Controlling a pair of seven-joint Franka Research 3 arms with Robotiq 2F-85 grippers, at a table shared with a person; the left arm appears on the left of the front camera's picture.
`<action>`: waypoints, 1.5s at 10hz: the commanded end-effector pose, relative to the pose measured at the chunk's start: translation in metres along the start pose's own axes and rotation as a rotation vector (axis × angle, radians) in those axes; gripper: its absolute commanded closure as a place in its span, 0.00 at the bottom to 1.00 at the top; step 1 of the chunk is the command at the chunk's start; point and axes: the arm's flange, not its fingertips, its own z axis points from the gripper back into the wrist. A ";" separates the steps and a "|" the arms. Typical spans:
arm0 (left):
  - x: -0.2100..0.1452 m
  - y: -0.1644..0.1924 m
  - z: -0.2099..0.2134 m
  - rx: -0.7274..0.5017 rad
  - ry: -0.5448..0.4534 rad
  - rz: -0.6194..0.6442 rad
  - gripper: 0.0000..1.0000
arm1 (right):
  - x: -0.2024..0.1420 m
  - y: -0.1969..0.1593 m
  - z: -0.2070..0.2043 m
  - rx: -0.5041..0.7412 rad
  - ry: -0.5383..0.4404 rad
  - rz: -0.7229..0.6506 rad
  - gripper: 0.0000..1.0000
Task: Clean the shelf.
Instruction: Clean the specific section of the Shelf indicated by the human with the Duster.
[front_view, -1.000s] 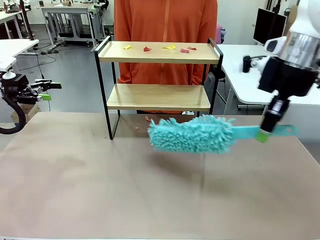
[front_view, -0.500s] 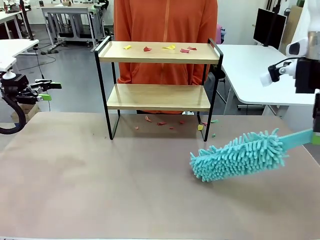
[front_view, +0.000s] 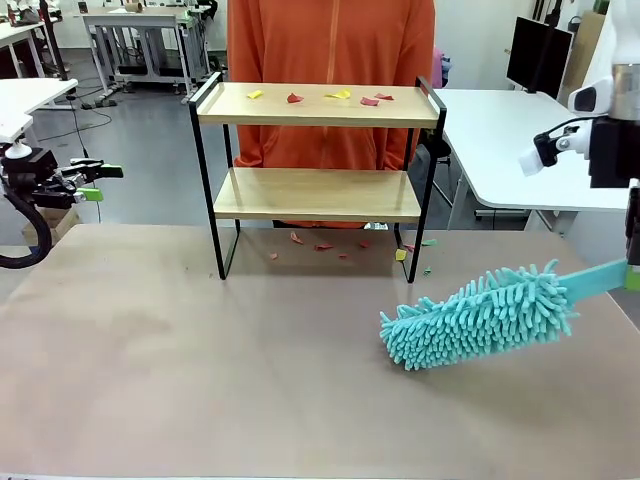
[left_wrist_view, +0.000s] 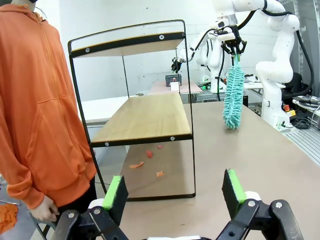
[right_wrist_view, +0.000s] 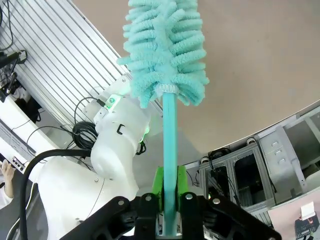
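Right gripper (front_view: 633, 272), front view: at the right edge, pads pinching the handle of a teal microfibre duster (front_view: 478, 317).
Left gripper (front_view: 108, 183), front view: far left, off the table's edge, fingers spread with nothing between them.
Duster, front view: the fluffy head slants down to the left over the brown tabletop (front_view: 150, 350). It is nearer than the shelf, to its right and apart from it. Whether the tip touches the table cannot be told.
Shelf (front_view: 315, 192), front view: at the middle of the table's far side.
Scraps, front view: yellow and red scraps (front_view: 340, 95) on the top board, and floor scraps (front_view: 325, 245) on the table beneath the lower board.
In the way, front view: the shelf's right post (front_view: 413, 230) stands between the duster and the boards. A person in an orange hoodie (front_view: 330, 40) is just behind the shelf.
Around, front view: a white table (front_view: 500, 140) at the far right.
Left gripper (left_wrist_view: 175, 192), left wrist view: green pads wide apart and empty.
Ahead, left wrist view: the shelf (left_wrist_view: 140, 112) seen end-on, with the floor scraps (left_wrist_view: 136, 165) under it. The person (left_wrist_view: 35, 100) is at its left.
Beyond, left wrist view: the duster (left_wrist_view: 233, 95) hangs head down from the right gripper (left_wrist_view: 234, 47).
Right gripper (right_wrist_view: 169, 187), right wrist view: pads pressed on the teal handle.
Duster (right_wrist_view: 165, 45), right wrist view: the head is over the tabletop (right_wrist_view: 260, 75), with a white robot base (right_wrist_view: 115, 150) and cables beside the handle.
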 end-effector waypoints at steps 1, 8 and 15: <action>0.002 0.000 0.000 -0.004 0.007 -0.002 0.00 | -0.002 0.000 0.001 -0.008 -0.015 -0.017 0.87; 0.002 0.000 0.000 -0.004 0.007 -0.002 0.00 | -0.002 0.000 0.001 -0.008 -0.015 -0.017 0.87; 0.002 0.000 0.000 -0.004 0.007 -0.002 0.00 | -0.002 0.000 0.001 -0.008 -0.015 -0.017 0.87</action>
